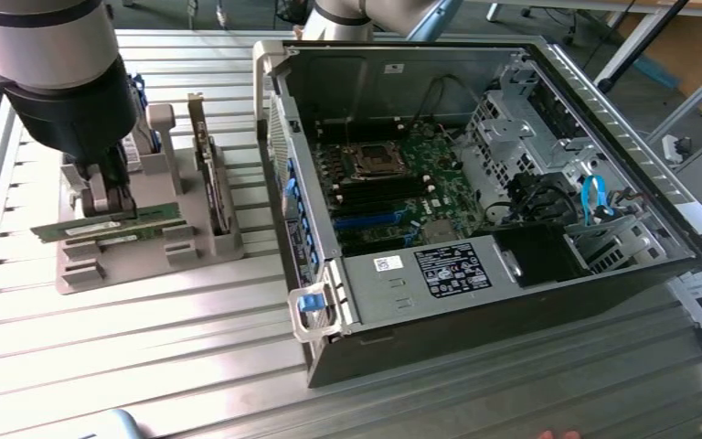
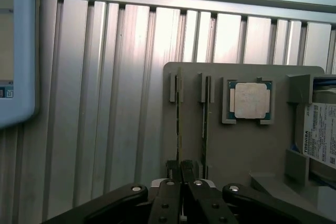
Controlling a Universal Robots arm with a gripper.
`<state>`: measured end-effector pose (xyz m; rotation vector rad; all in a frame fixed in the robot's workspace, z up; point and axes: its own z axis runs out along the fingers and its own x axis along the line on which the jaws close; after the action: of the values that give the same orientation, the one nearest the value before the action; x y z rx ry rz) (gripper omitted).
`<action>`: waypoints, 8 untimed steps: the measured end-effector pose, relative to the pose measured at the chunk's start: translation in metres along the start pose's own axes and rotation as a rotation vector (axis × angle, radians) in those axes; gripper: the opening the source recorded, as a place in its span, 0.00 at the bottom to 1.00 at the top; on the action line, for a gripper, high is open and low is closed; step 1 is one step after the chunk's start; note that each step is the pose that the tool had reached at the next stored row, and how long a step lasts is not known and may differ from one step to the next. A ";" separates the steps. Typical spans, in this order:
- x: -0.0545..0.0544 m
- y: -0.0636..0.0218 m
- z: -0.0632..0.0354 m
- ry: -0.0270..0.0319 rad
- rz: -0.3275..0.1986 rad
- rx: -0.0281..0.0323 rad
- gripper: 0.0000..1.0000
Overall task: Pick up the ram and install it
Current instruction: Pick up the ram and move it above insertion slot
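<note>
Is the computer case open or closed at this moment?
Open. The computer case lies with no side panel on it, so the motherboard inside is plainly visible in the exterior view.

Only legible text: "TOSHIBA", on the hard drive's white label [image 2: 321, 132]. The black sticker [image 1: 452, 271] on the computer case [image 1: 382, 297] has print, too small to read.

Silver-grey arm [image 1: 34, 37]; black hand [image 2: 181, 167] with silver screws [image 2: 136, 188].
</note>
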<state>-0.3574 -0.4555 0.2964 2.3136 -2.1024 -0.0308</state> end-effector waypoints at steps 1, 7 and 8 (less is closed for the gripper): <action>0.000 0.0000 -0.0019 -0.0001 0.000 0.0000 0.12; 0.000 0.0003 -0.0118 0.0000 0.000 0.0000 0.12; 0.000 0.0003 -0.0134 0.0000 0.000 0.0000 0.12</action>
<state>-0.3574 -0.4555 0.3098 2.3136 -2.1025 -0.0308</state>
